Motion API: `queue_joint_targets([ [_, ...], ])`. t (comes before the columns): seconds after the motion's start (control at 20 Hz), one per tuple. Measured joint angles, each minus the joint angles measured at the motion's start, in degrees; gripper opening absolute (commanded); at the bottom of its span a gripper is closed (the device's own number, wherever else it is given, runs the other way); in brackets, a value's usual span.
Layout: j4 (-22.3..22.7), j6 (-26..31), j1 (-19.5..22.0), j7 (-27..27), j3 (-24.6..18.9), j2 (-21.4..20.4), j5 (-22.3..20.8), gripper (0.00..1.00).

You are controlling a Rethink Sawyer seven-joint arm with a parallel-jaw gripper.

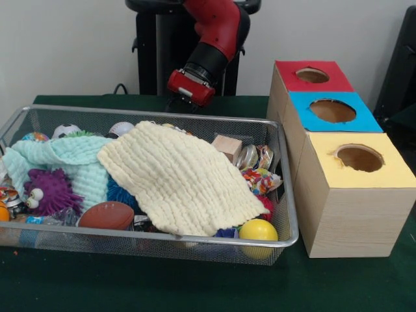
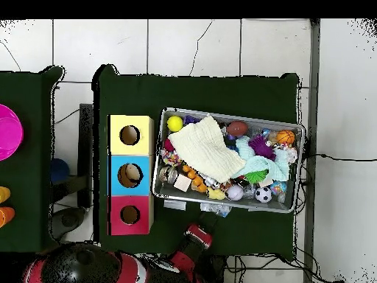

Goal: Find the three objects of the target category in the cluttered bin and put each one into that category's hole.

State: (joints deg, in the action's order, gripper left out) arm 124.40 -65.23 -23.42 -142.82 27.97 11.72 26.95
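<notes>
1. Yellow ball [image 1: 258,229] sits nearest the camera, in the lower right corner of the wire bin [image 1: 290,214]; we judge it light, smooth and firm, best taken across its widest part.
2. We cannot tell the target category, so the likely candidates are balls: a brown football [image 1: 107,214] at lower left and a soccer ball [image 1: 65,130] at upper left.
3. We see a cream cloth [image 1: 179,179] draped over the middle; soft and limp, it would bunch when pinched and probably hides more.
4. We see three boxes at right with holes: yellow box [image 1: 357,188], blue box [image 1: 331,112], red box [image 1: 312,77].
5. Our hand [image 1: 185,104] hangs behind the bin's far rim at upper centre; whether it is open we cannot tell.
</notes>
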Motion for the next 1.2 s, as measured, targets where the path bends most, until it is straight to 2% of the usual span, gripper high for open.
queue_joint_targets([
  [0.5,0.8,8.8,-6.3,0.0,0.0,0.4,7.4,1.00],
  [1.2,1.0,10.8,-6.8,0.0,1.2,1.2,6.2,1.00],
])
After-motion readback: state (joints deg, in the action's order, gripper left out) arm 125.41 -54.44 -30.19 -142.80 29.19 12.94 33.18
